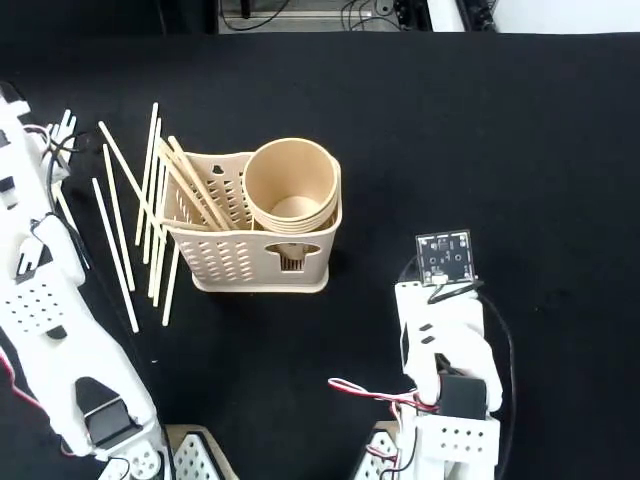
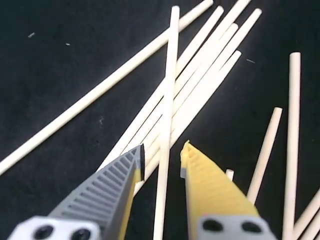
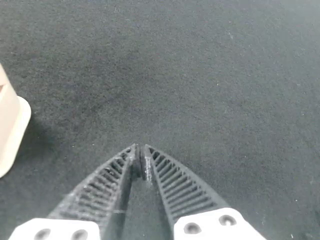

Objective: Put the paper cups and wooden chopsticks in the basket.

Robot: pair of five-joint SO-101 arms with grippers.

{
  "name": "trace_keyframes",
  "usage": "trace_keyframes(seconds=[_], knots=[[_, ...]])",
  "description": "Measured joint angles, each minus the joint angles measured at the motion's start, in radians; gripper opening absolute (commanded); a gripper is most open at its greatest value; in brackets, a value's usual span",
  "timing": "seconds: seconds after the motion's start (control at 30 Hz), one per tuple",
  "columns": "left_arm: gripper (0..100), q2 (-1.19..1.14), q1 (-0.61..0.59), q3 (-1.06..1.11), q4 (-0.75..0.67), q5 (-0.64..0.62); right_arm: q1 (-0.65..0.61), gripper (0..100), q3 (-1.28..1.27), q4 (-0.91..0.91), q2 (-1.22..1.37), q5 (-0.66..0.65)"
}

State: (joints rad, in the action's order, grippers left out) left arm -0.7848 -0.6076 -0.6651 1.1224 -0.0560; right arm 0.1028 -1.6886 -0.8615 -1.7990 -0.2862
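high: 1 basket (image 1: pixel 255 262) on desk (image 1: pixel 500 130), 1 cup stack (image 1: pixel 290 185) inside, cup count unclear, at least 3 chopsticks (image 1: pixel 190 185) leaning in it, about 8 loose sticks (image 1: pixel 120 235) just beside | left wrist: left tool (image 2: pixel 162 160) spread, 1 stick between fingers | right wrist: right tool (image 3: pixel 140 160) pressed together over desk, near basket corner

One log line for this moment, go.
left gripper open around one chopstick | right gripper shut over table | paper cups in basket | loose chopsticks beside basket
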Motion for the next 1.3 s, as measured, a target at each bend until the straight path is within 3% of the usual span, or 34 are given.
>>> trace_keyframes(seconds=[0.4,0.57,0.6,0.97,1.2,1.3], knots=[[14,-0.149,0.0,-0.075,-0.003,-0.002,0.0,2.6,0.0,0.0,0.0,0.0],[2,-0.244,0.002,-0.173,0.02,-0.002,0.0,2.6,0.0,0.0,0.0,0.0],[4,-0.25,0.002,-0.199,0.028,-0.002,0.0,2.6,0.0,0.0,0.0,0.0],[3,-0.275,0.003,-0.425,0.322,-0.003,0.0,2.6,0.0,0.0,0.0,0.0],[3,-0.279,0.014,-0.717,0.592,-0.005,0.0,2.6,0.0,0.0,0.0,0.0],[3,-0.279,0.035,-0.833,0.626,-0.005,0.0,2.6,0.0,0.0,0.0,0.0]])
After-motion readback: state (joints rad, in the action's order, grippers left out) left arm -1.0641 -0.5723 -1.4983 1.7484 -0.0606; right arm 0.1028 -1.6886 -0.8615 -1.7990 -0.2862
